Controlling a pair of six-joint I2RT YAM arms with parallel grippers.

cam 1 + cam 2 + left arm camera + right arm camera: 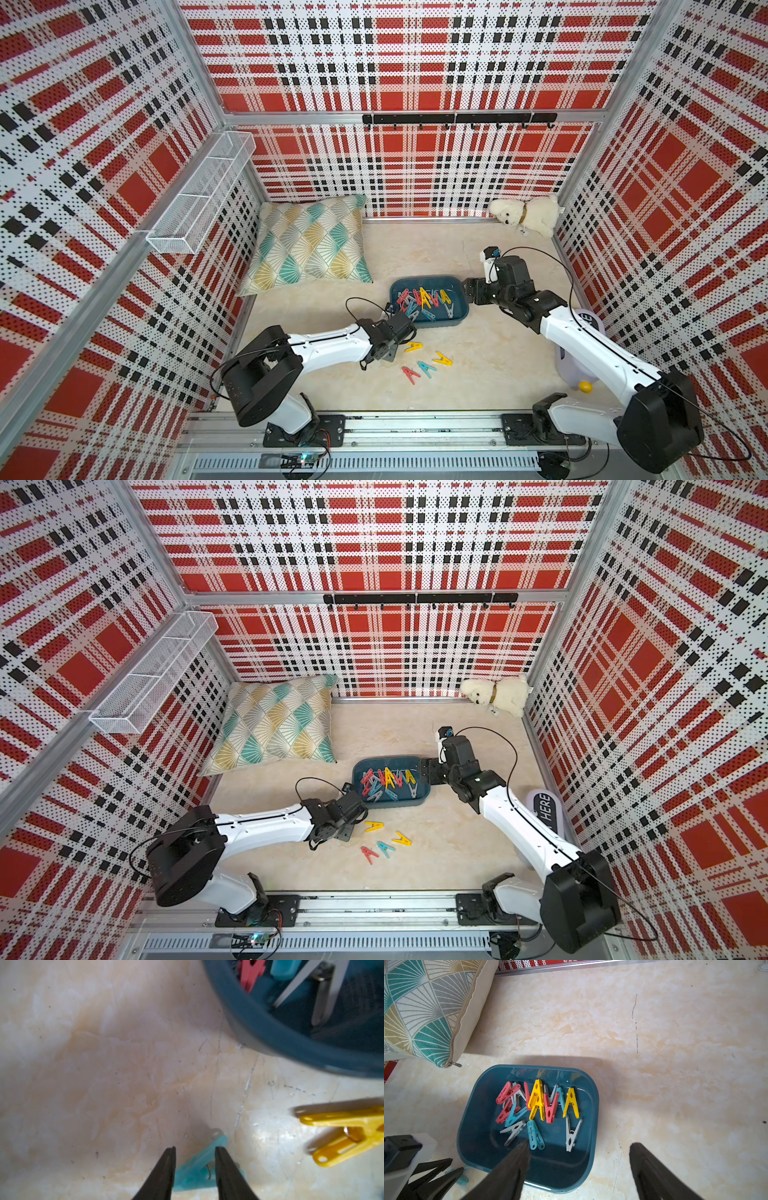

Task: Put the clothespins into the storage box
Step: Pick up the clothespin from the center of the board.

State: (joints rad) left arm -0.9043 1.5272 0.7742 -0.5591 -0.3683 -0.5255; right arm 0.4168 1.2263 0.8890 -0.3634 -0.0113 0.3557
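The dark teal storage box (428, 277) (419, 796) sits mid-table and holds several clothespins (537, 1101) in red, yellow, teal and grey. Two yellow clothespins (413, 347) (442, 358), a teal one (426, 368) and a red one (410, 375) lie loose in front of it. My left gripper (195, 1148) (395, 349) is low by the box's near left corner. A teal clothespin (195, 1172) fills the gap between its fingers. Whether they clamp it does not show. My right gripper (580, 1146) (471, 291) hangs open over the box's right edge, holding nothing.
A patterned cushion (307, 245) leans at the back left and a white plush dog (525, 214) sits in the back right corner. On the left wall hangs a white wire basket (199, 195). A white device (582, 328) with a yellow ball (585, 386) stands under the right arm.
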